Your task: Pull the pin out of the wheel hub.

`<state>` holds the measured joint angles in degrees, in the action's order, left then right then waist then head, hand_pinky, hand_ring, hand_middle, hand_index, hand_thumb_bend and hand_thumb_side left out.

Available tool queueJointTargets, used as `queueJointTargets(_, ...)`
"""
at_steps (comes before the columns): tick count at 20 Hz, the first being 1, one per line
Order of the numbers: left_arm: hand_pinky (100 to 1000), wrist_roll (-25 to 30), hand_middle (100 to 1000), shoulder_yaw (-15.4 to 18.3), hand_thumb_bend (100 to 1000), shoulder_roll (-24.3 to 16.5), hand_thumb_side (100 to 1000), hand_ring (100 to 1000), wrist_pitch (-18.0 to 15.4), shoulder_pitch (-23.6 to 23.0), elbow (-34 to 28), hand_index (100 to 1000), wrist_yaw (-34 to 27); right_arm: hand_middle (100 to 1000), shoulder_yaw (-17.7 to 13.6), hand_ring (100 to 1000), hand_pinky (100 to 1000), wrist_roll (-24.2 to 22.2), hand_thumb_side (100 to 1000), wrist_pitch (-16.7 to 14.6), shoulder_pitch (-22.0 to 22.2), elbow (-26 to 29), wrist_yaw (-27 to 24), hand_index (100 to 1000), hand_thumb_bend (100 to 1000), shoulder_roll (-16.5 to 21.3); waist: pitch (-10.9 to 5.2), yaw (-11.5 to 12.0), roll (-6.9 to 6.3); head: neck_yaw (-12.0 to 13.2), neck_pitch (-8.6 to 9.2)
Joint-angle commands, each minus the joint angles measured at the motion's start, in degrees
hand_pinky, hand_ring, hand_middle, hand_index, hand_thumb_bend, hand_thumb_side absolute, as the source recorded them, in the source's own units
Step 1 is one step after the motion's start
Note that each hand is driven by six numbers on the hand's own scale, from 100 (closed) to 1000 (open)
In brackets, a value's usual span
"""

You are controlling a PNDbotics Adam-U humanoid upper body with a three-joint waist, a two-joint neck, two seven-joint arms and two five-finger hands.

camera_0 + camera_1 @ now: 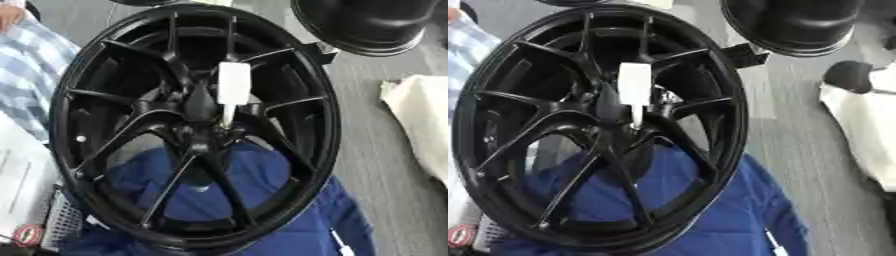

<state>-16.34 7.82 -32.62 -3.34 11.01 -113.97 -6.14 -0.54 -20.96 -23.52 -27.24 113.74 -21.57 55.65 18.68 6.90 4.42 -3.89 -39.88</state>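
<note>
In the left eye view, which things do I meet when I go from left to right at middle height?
Checked cloth → black wheel rim → white pin at the hub → grey floor → cream cloth.

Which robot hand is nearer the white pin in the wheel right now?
Neither can be named: no robot hand shows in either eye view. The white pin sits in the hub of the black wheel, untouched.
</note>
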Motion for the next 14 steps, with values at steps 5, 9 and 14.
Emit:
queueJointTargets(5, 891, 1.55, 668, -0.69, 164, -1.08, 656, 690, 0.23, 1.74, -0.62, 774, -0.91, 639, 4.72, 754, 817, -7.41, 283, 0.97, -6.99, 0.82, 3.15, 763, 556, 3.24, -1.19, 0.05, 0.03, -0.64, -0.34)
queueJointTargets(9, 891, 1.98, 669, -1.00, 164, -1.91, 655, 690, 0.44, 1.49, -0.62, 773, -0.96, 660, 9.65, 769, 822, -13.67, 295, 1.10, -12.38, -1.68, 5.79, 777, 561, 4.72, -1.93, -0.60, 0.31, -1.01, -1.13)
queueJointTargets(14, 891, 2.21, 669, -1.19, 164, -2.87, 655, 690, 0.66, 0.82, -0.62, 772, -0.86, 674, 14.90, 779, 825, -19.42, 306, -0.29, -19.59, -7.14, 8.13, 785, 562, 4.04, -2.67, -0.57, 0.96, -1.05, -1.84)
